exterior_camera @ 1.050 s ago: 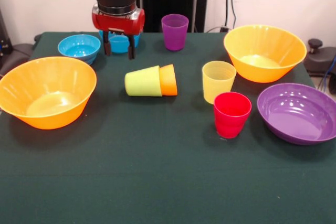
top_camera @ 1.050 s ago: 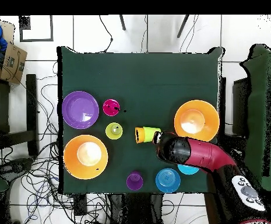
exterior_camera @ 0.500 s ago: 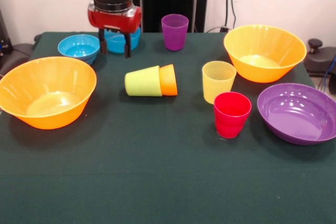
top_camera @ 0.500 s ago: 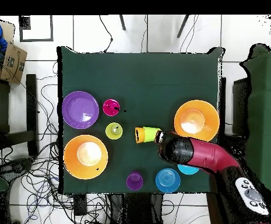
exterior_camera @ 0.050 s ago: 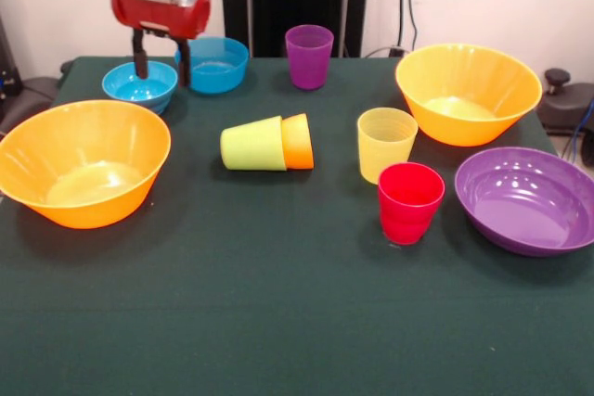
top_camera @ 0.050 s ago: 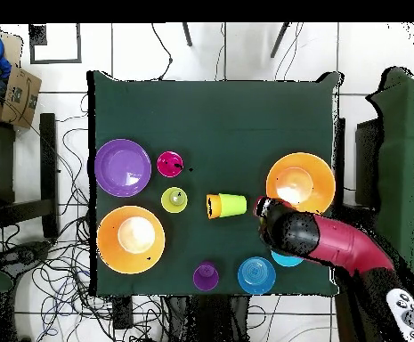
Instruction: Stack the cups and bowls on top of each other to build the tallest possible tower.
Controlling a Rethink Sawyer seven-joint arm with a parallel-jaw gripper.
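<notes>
1. My pincer (exterior_camera @ 0.050 s ago: 161, 60) hangs with both fingers spread apart and nothing between them, high over the table beside the big orange bowl's edge; neither finger is above the small cyan bowl (exterior_camera @ 0.050 s ago: 139, 84) yet.
2. No tower yet: all but the nested lime and orange cups sit apart on the table (exterior_camera @ 0.050 s ago: 278, 322).
3. Judged step: grab the cyan bowl by its rim.
4. To do it well: move over the rim first, then drop straight down so one finger goes inside and one outside the wall, stop before hitting the bowl floor, then close. Glossy plastic, so it will likely slip or tip if pinched near the lip only; get deep on the wall.
5. Watch the deeper blue bowl just beside the cyan bowl; keep clear so I don't nudge it.
6. Below and in front of me the big orange bowl (exterior_camera @ 0.050 s ago: 82, 162) is close; lift high before moving over it.
7. Farther off lie the lime cup (exterior_camera @ 0.050 s ago: 252, 144) nested on its side with the orange cup (exterior_camera @ 0.050 s ago: 299, 141), then the yellow cup (exterior_camera @ 0.050 s ago: 385, 142) and red cup (exterior_camera @ 0.050 s ago: 409, 200) upright; likely bases.
</notes>
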